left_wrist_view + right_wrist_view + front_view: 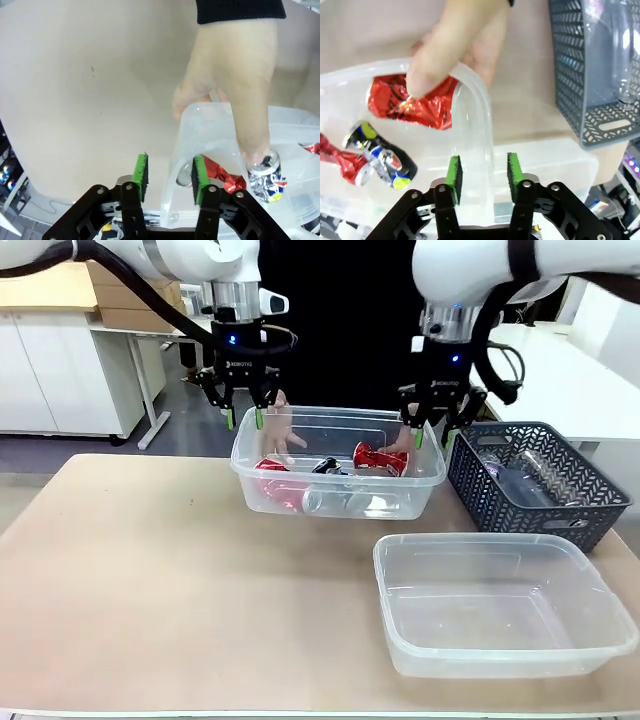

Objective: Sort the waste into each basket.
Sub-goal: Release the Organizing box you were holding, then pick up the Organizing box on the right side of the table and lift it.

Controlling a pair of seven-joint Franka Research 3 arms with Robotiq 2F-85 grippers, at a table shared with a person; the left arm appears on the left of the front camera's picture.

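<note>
Item: central clear tub, upper middle of the front view on the tan table, holding the unsorted waste. Contents: a crushed red can at its right end, a second red can at its left end, a black can between them, and clear bottles against the near wall. Held by: a person's hand over the far rim at picture left and another hand at picture right, fingers dipping inside. Left gripper: above the tub's left end; in the left wrist view its green pads stand spread, one either side of the tub's wall, with a gap showing and nothing pinched. The hand in that view touches a black-and-silver can. Right gripper: above the tub's right end; in the right wrist view its pads are likewise spread astride the rounded rim, not clamped. There a fingertip of the hand rests on the red can, with the black can lower left. Item: dark lattice basket, right edge of frame, containing clear plastic pieces. Item: second clear tub, lower right, nothing in it.
</note>
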